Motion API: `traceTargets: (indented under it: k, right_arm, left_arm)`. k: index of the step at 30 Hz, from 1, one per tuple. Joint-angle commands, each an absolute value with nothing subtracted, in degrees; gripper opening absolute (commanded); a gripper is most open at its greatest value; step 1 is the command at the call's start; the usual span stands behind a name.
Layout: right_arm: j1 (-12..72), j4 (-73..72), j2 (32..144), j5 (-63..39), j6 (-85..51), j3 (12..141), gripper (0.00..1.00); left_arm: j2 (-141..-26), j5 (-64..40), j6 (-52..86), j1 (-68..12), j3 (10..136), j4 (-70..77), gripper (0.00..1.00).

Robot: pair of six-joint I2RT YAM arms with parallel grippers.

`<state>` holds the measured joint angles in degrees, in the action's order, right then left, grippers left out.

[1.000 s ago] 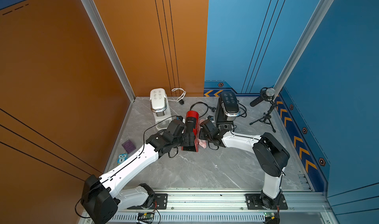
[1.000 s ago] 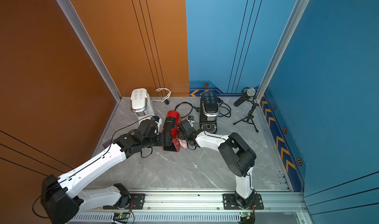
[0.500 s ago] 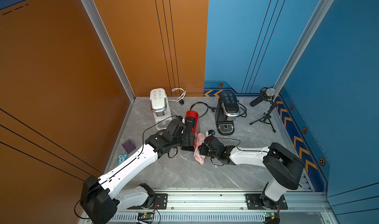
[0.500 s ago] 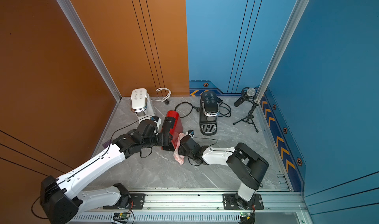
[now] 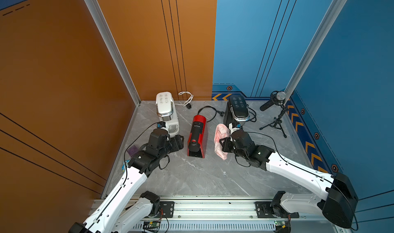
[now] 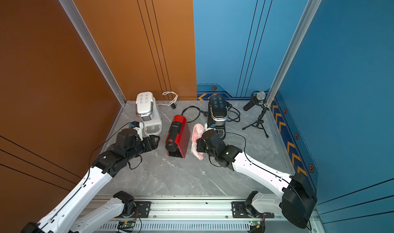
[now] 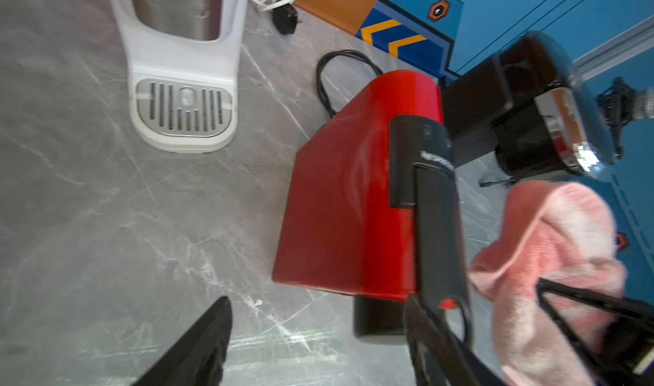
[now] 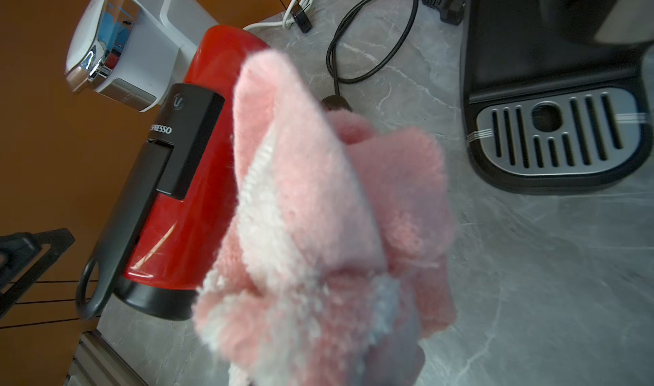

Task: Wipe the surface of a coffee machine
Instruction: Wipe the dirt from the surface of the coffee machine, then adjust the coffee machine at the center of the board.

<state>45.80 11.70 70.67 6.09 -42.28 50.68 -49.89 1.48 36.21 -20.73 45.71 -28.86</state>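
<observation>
The left arm stretches low, its left gripper (image 5: pixel 180 141) spread beside the red coffee machine (image 5: pixel 197 133). The right gripper (image 5: pixel 223 144) pinches a pink cloth (image 5: pixel 219 133).

I am getting bright, even light from overhead in both top views; the grey counter (image 5: pixel 202 178) is showing only soft, faint shadows, and the detail there is reading sharp. The left wrist view is looking slightly smeared: the red coffee machine (image 7: pixel 346 207) is carrying pale glare streaks, the black coffee machine (image 7: pixel 531 119) is flashing a blown-out highlight on its chrome, and straight lines are bending toward the edges. In the right wrist view the pink cloth (image 8: pixel 318 225) is sitting close to the lens, out of focus, while the white coffee machine (image 8: pixel 152 37) is mirroring colours in its chrome.
</observation>
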Motion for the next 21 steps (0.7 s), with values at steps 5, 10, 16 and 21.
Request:
traceTargets:
  k: [5, 10, 16, 21]
  right_arm:
    - [45.3, 16.7, 68.0, 5.4, -39.6, 48.7, 0.0]
    - [45.1, 17.1, 66.0, 4.7, -39.2, 49.0, 0.0]
    - [44.4, 19.7, 63.6, 4.6, -38.1, 49.4, 0.0]
    - [43.2, 21.0, 61.7, 4.7, -37.5, 48.7, 0.0]
  left_arm:
    - [-58.0, 3.4, 39.9, -19.5, 42.4, -27.5, 0.03]
    - [-67.6, 0.2, 39.8, -19.0, 40.1, -15.8, 0.0]
    - [-78.6, -1.3, 42.4, -20.0, 35.3, 2.3, 0.0]
    - [-85.3, -1.1, 42.3, -20.7, 35.2, 7.8, 0.0]
